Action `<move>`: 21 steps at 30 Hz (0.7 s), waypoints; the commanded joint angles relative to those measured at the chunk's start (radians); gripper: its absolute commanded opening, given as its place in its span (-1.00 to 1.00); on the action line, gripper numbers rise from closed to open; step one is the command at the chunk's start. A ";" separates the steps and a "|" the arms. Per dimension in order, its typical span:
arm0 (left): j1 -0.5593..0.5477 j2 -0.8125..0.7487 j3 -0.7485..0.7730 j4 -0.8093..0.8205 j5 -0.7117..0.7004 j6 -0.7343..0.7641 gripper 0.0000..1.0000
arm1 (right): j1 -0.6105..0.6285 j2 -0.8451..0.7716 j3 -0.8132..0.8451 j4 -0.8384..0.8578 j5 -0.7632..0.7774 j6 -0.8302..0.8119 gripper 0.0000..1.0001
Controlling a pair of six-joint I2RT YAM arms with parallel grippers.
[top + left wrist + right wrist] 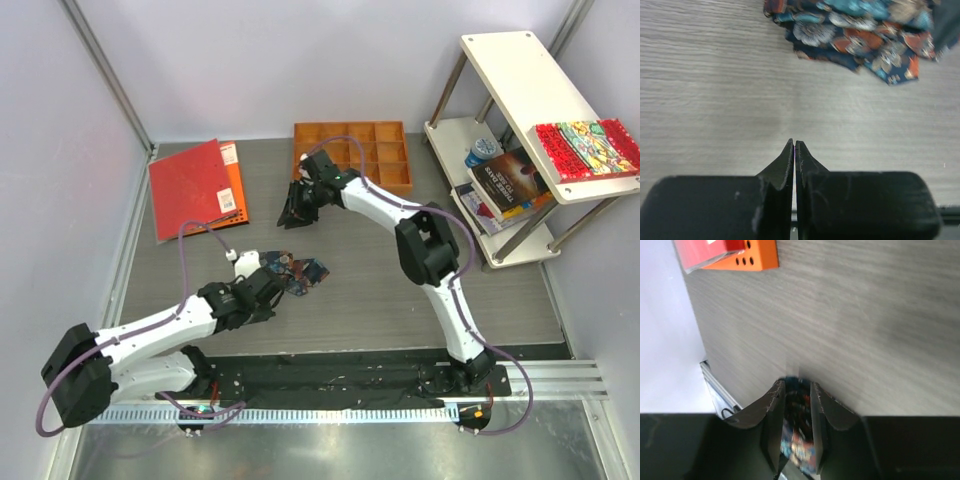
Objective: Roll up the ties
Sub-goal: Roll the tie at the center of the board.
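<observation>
A bunched piece of navy floral tie point(306, 272) lies on the grey table point(400, 290) near the middle. In the left wrist view it point(855, 35) lies just beyond my fingertips, not touching them. My left gripper point(272, 280) point(794, 143) is shut and empty, right beside the tie's left side. My right gripper point(296, 212) point(797, 386) is further back, near the tray's front left corner. It is part open, with a piece of the same floral tie fabric point(802, 440) showing in the gap between its fingers. How this fabric joins the bunched piece is hidden.
An orange compartment tray point(355, 152) stands at the back centre. A red folder on an orange board point(195, 188) lies at the back left; its corner shows in the right wrist view point(740, 254). A white shelf point(520, 90) with books, one red patterned book point(585, 148), stands at the right.
</observation>
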 commanded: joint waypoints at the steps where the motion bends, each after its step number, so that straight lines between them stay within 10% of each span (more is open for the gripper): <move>1: 0.098 0.041 -0.058 0.221 0.101 -0.001 -0.99 | 0.016 0.103 0.179 -0.097 -0.013 -0.023 -0.34; 21: 0.241 0.406 0.058 0.390 0.036 0.043 -0.99 | 0.115 0.026 -0.083 0.001 0.031 0.044 -0.35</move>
